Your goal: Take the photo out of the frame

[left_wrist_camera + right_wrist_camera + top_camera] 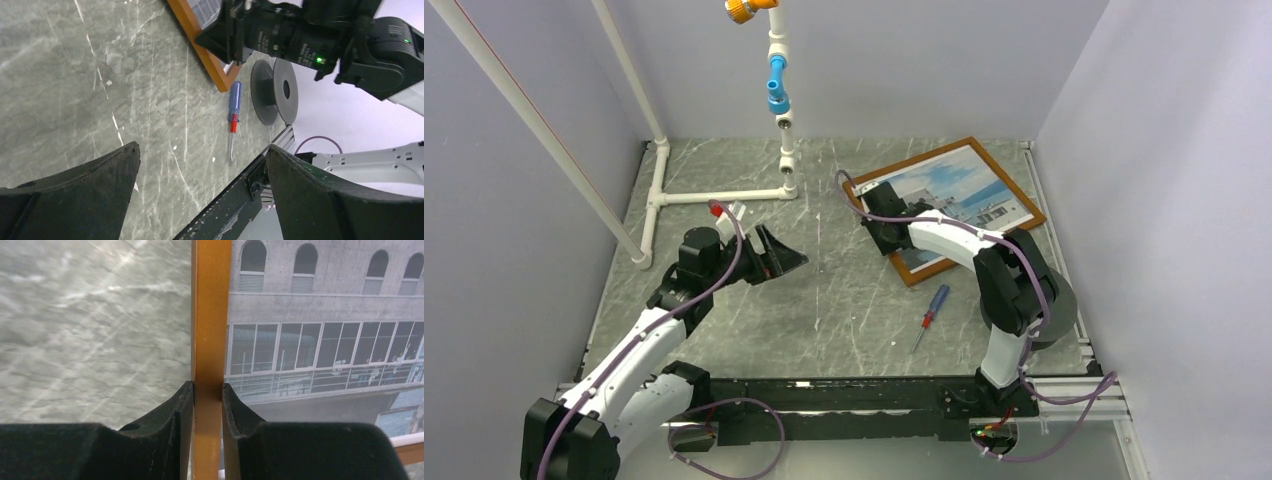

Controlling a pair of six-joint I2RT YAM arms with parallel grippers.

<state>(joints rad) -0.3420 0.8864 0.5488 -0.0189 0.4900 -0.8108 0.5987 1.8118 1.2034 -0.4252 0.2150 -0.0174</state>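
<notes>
Grey-green marbled table (824, 310) fills the floor of a pale-walled booth; a white pipe stand (714, 197) rises from it just beyond the left pincer (786, 262), with blue and orange fittings higher up its post. The frame (1010, 180), a thin reddish-brown rectangle, lies askew at the far right of the table; its near-left rail sits inside the right pincer (886, 232). The photo (964, 185) is in the frame, showing a pale building under blue sky; it spreads out beyond and to the right of that pincer.

In the right wrist view the right pincer (207, 387) is pinching the frame's rail (210, 315), one black finger (170, 415) pressed to each side of the wood; the photo (325, 340) lies right of the fingers and bare table left of them. The left pincer (200, 150) is spread wide with nothing in it, hanging over bare table well left of the frame.

A grey spool (274, 92) stands ahead of the left pincer, by the right arm's base; a screwdriver (931, 312) with a blue and red handle lies nearer than the right pincer and a little to its right, just short of the frame's near corner and apart from it.
</notes>
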